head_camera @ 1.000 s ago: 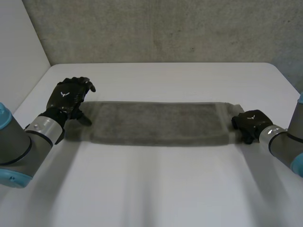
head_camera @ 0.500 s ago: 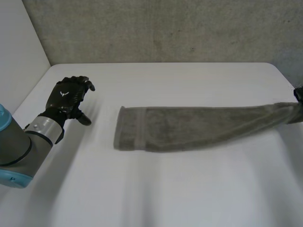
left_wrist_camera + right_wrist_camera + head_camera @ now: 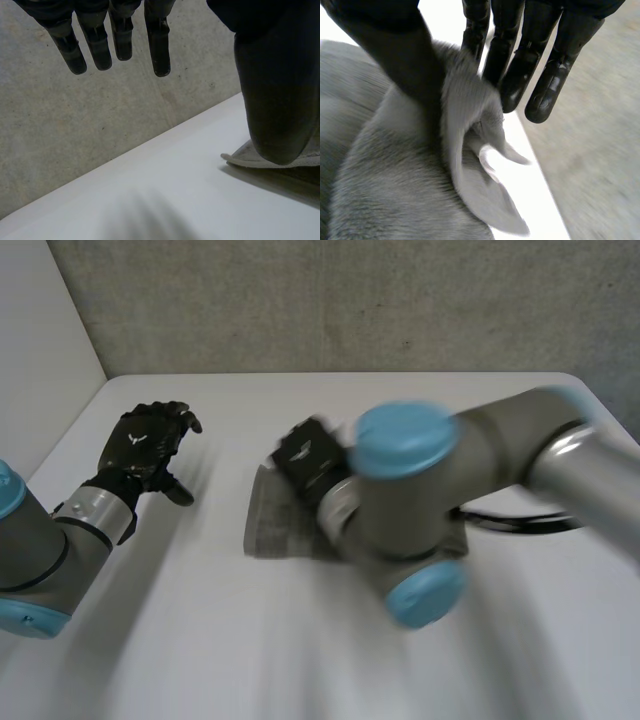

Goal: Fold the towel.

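The grey, fluffy towel [image 3: 266,528] lies near the middle of the white table [image 3: 200,640]. The right robot hand [image 3: 306,460] pinches its lifted edge between thumb and fingers. The big right arm [image 3: 420,490] hides much of it. The left robot hand [image 3: 145,445] hovers wide open near the table's left edge.

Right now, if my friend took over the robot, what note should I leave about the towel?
Left hand: open, holding nothing, over the white table beside the towel.
Right hand: thumb and fingers pinch a towel edge; its arm reaches across the towel.
Done: the held edge is above the towel end nearest the other hand, so the cloth looks doubled over.
Left: lay that edge down, let go, smooth it, and probably fold again.
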You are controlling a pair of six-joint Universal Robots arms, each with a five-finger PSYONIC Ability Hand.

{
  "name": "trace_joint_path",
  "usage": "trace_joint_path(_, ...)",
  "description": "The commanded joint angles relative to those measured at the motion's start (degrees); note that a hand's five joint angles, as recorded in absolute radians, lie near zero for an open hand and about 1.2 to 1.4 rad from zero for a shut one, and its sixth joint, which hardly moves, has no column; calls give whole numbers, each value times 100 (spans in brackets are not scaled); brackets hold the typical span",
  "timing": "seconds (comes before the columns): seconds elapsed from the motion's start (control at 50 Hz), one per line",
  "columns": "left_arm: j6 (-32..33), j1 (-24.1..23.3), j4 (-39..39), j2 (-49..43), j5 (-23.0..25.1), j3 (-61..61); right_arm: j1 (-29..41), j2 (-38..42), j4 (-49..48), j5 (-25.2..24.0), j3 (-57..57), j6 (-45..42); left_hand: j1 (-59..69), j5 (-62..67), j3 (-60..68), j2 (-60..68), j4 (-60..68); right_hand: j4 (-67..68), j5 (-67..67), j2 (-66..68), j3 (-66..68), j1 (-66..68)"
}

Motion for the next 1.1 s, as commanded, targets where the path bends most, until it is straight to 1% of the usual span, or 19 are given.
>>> trace_joint_path(0.02, 9, -16, 0, -7, 0, -2, 403, 998, 349, 250, -852, -330, -66, 49, -56, -34, -87, -2629, -2517, -2469, -2615, -2141)
trace_joint_path(0.14, 9, -16, 0, 1, 9, -2, 297, 804, 674, 391, -931, -339, -49, 66, -39, -17, -71, -2797, -2685, -2637, -2784, -2309)
trace_joint_path(0.18, 9, -25, 0, 1, 9, -2, 9, 341, 744, 382, -713, -94, -66, 49, -56, -34, -87, -2780, -2668, -2621, -2767, -2293)
trace_joint_path(0.2, 9, -25, 0, 1, 18, -2, 7, 339, 744, 382, -711, -93, -50, 66, -40, -17, -71, -2780, -2668, -2620, -2767, -2293)
trace_joint_path(0.24, 9, -34, 0, -7, 18, -2, -509, -212, 788, 277, -161, 318, -49, 66, -39, -17, -71, -2763, -2652, -2604, -2750, -2276)
trace_joint_path(0.3, 9, -60, 0, -7, 18, -11, -758, -514, 762, 232, 194, 549, -49, 66, -39, -17, -71, -2696, -2584, -2536, -2683, -2208)
trace_joint_path(0.34, 9, -69, -9, -7, 18, -28, -1142, -1013, 701, 23, 972, 907, -49, 66, -39, -17, -71, -2646, -2534, -2486, -2633, -2158)
trace_joint_path(0.36, 17, -69, 0, -7, 26, -63, -1144, -1015, 700, 22, 976, 909, -49, 66, -39, -17, -71, -2646, -2534, -2486, -2632, -2158)
trace_joint_path(0.4, 17, -78, 0, 1, 26, -81, -1608, -1400, 499, -416, 1860, 1189, -49, 66, -39, -17, -71, -2562, -2450, -2402, -2549, -2074)
trace_joint_path(0.46, 17, -139, 0, 1, 26, -90, -1847, -1560, 331, -646, 2321, 1331, -49, 66, -39, -17, -71, -2561, -2449, -2402, -2548, -2074)
trace_joint_path(0.5, 26, -183, 0, 1, 26, -90, -2259, -1787, -124, -996, 3144, 1602, -49, 66, -39, -17, -71, -2561, -2449, -2402, -2548, -2074)
trace_joint_path(0.64, 44, -227, 9, -7, 26, -125, -2814, -1867, -1014, -1244, 4149, 1788, -49, 66, -39, -17, -71, -2259, -2147, -2099, -2245, -1771)
trace_joint_path(0.76, 53, -227, 79, -16, 26, -134, -2946, -1780, -1269, -1253, 4325, 1788, -49, 66, -39, -17, -71, -863, -751, -703, -849, -375)
trace_joint_path(0.8, 53, -227, 88, -16, 26, -134, -2990, -1675, -1304, -1218, 4316, 1744, -49, 66, -39, -17, -71, 393, 505, 553, 406, 880)
trace_joint_path(0.82, 53, -227, 88, -16, 18, -134, -2990, -1674, -1304, -1218, 4316, 1744, -49, 66, -39, -17, -71, 399, 511, 559, 412, 887)
trace_joint_path(0.86, 53, -227, 88, -16, 26, -134, -2990, -1604, -1304, -1183, 4281, 1735, -49, 66, -39, -17, -71, 1122, 1234, 1282, 1136, 1610)
trace_joint_path(0.88, 53, -227, 88, -16, 26, -134, -2999, -1569, -1304, -1156, 4246, 1726, -49, 66, -39, -17, -71, 2521, 2633, 2681, 2535, 3009)
trace_joint_path(0.9, 53, -227, 88, -7, 18, -134, -3007, -1586, -1304, -1139, 4229, 1718, -49, 66, -39, -17, -71, 3029, 3141, 3189, 3042, 3516)
trace_joint_path(1.1, 35, -280, 97, 10, 0, -125, -2946, -2245, -1225, -1192, 3738, 1586, -66, 49, -56, -34, -87, 3034, 3146, 3194, 3047, 3522)
